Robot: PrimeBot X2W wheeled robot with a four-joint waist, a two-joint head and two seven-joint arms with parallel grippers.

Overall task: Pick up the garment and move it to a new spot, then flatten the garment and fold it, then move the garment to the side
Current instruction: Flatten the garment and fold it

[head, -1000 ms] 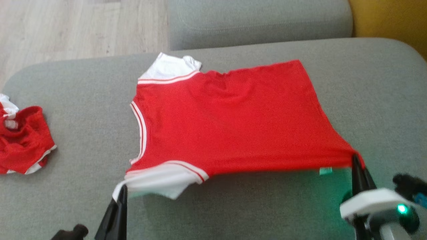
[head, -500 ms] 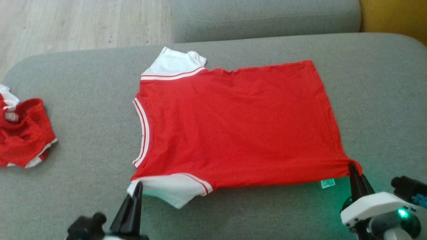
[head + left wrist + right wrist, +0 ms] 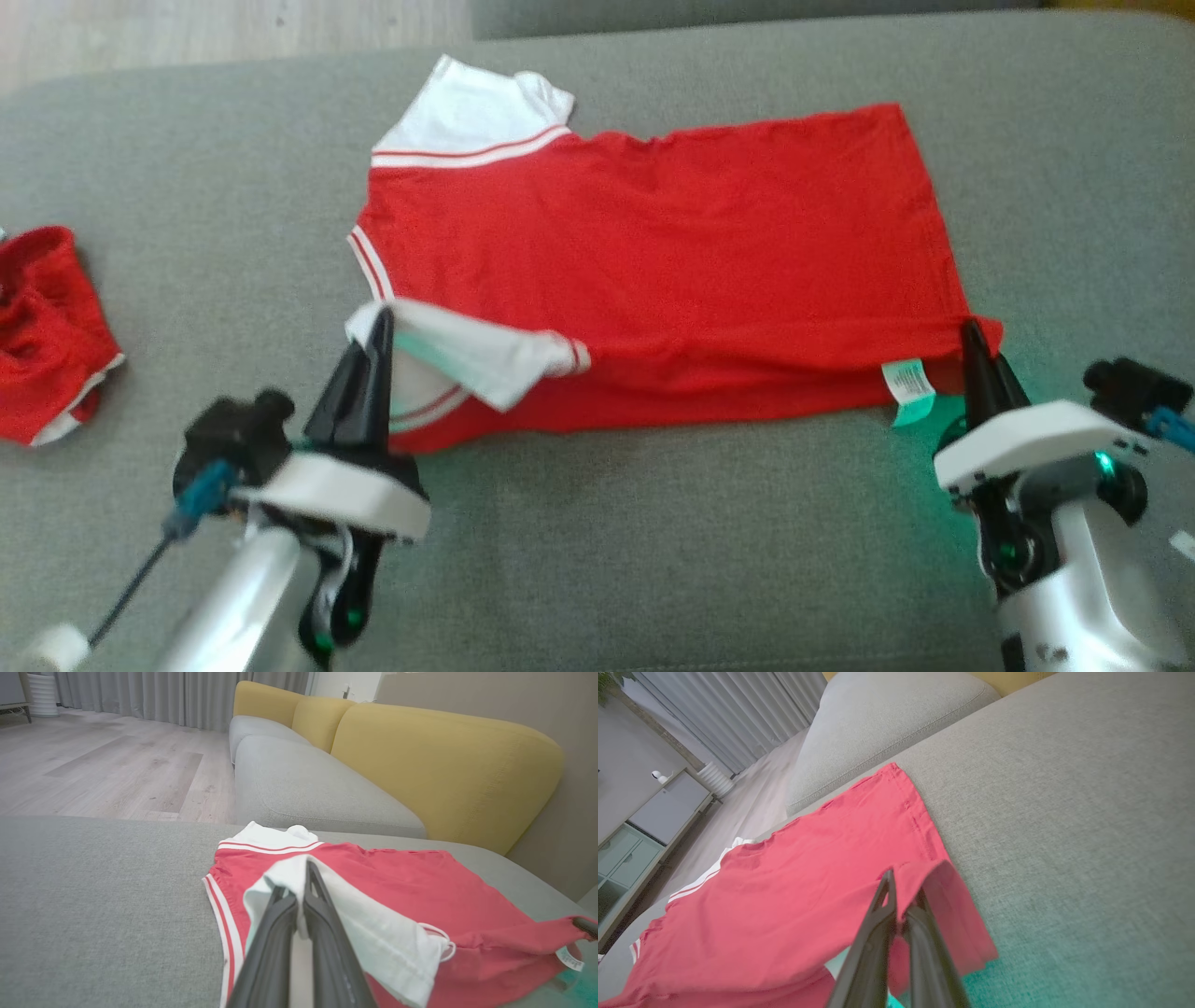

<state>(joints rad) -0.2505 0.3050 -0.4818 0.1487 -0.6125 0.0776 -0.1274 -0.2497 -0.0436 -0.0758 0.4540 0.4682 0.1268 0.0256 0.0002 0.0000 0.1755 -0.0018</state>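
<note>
The garment (image 3: 653, 252) is a red T-shirt with white sleeves, spread on the grey sofa seat (image 3: 653, 541), collar to the left. My left gripper (image 3: 381, 322) is shut on the near white sleeve (image 3: 467, 350), lifted and carried over the red body. In the left wrist view the left gripper (image 3: 299, 891) pinches that sleeve (image 3: 355, 924). My right gripper (image 3: 971, 331) is shut on the near hem corner (image 3: 985, 331), raised off the seat beside a white label (image 3: 907, 381). The right wrist view has the right gripper (image 3: 901, 891) clamping the garment's red hem (image 3: 943, 896).
A second red and white garment (image 3: 42, 327) lies crumpled at the seat's left edge. Wooden floor (image 3: 117, 765) lies beyond the seat, and yellow back cushions (image 3: 444, 765) stand to the right. Bare grey seat lies in front of the shirt.
Both grippers have moved away from me, carrying the near edge over the shirt; the near sleeve now lies folded onto the red body. The head camera has tilted down.
</note>
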